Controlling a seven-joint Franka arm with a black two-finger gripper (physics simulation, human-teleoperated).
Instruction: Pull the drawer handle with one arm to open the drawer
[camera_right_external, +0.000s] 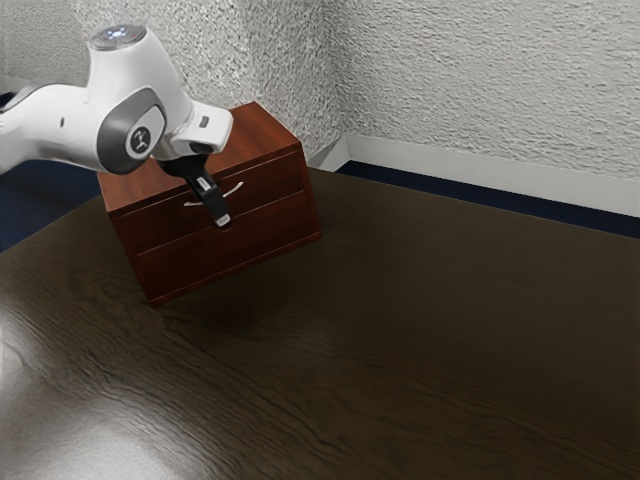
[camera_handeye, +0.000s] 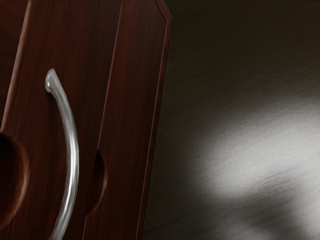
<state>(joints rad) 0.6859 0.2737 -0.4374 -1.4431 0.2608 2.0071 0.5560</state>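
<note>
Behind the claw (camera_right_external: 222, 217), passage is blocked by the cabinet (camera_right_external: 265, 225) front, from which the curved handle (camera_handeye: 73, 150) stands out just beside the claw. Below the claw and outward from it, away from the cabinet, open tabletop (camera_right_external: 420, 340) is left free.

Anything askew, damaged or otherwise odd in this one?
Nothing stands out. The wooden cabinet sits intact on the table, its upper drawer looks flush, the curved metal handle looks undamaged, and the pincer hangs in front of that drawer.
</note>
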